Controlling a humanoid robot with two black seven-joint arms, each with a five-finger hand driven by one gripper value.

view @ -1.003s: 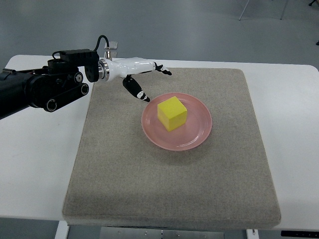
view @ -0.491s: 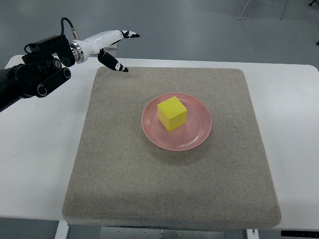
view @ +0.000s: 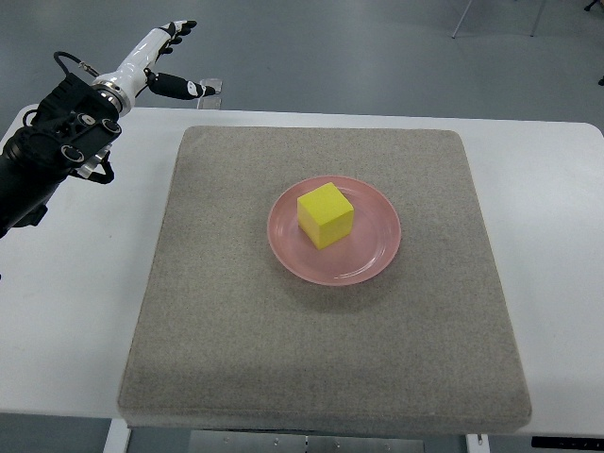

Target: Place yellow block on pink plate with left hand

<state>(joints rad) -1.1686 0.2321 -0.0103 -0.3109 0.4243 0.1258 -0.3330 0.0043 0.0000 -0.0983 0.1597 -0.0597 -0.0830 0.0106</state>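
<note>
You see the yellow block (view: 327,214) sitting on the pink plate (view: 377,253), a little left of the plate's centre, with one corner turned toward the near edge. The plate rests flat on the grey mat (view: 330,349), roughly in the middle of it and slightly toward the far side. The mat covers most of the white table (view: 66,311), leaving bare strips on the left and right.

Your left robot hand (view: 160,58) is at the upper left of the view, beyond the far left corner of the table and well apart from the plate and block. Its fingers (view: 177,27) are spread and extended, with the thumb (view: 179,87) held away from them, and it grips nothing. The white hand joins a dark arm (view: 47,151) that comes in from the left edge and passes over the bare table beside the mat.

Nothing touches the block except the plate beneath it.
</note>
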